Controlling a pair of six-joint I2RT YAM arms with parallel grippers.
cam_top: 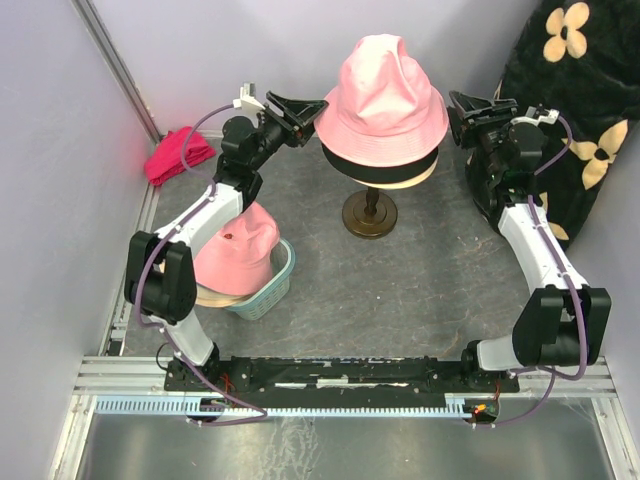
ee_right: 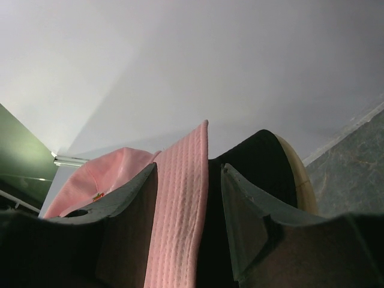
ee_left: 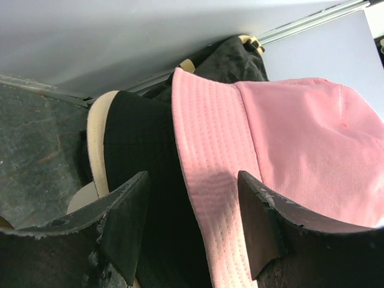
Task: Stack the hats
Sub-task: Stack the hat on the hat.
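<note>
At ten o'clock on the dark mat (cam_top: pixel 420 290), a magenta cloth (cam_top: pixel 178 155) lies bunched against the wall. At eight o'clock a teal basket (cam_top: pixel 275 288) holds a spare pink hat (cam_top: pixel 238 252), crown up, with a beige hat (cam_top: pixel 212 296) showing under its brim. The left arm passes over them.

The left gripper (cam_top: pixel 306 108) hangs at the nine o'clock side of the stack. Its fingers (ee_left: pixel 127 219) are spread wide, with the pink brim and the black side between them. Neither is pinched.

The stack sits just toward twelve o'clock from the centre, on a dark round stand (cam_top: pixel 370 215). The top pink hat (cam_top: pixel 385 90) caps a black hat (cam_top: pixel 385 166), and a beige brim (cam_top: pixel 418 178) shows below that.

The right gripper (cam_top: pixel 462 112) hangs at the three o'clock side of the stack. Its fingers (ee_right: pixel 129 231) also stand well apart. The pink brim runs between them and lies against one finger, with dark fabric showing beside the other, so nothing is clamped.

At two o'clock a black blanket with cream flowers (cam_top: pixel 575 100) leans in the corner.
</note>
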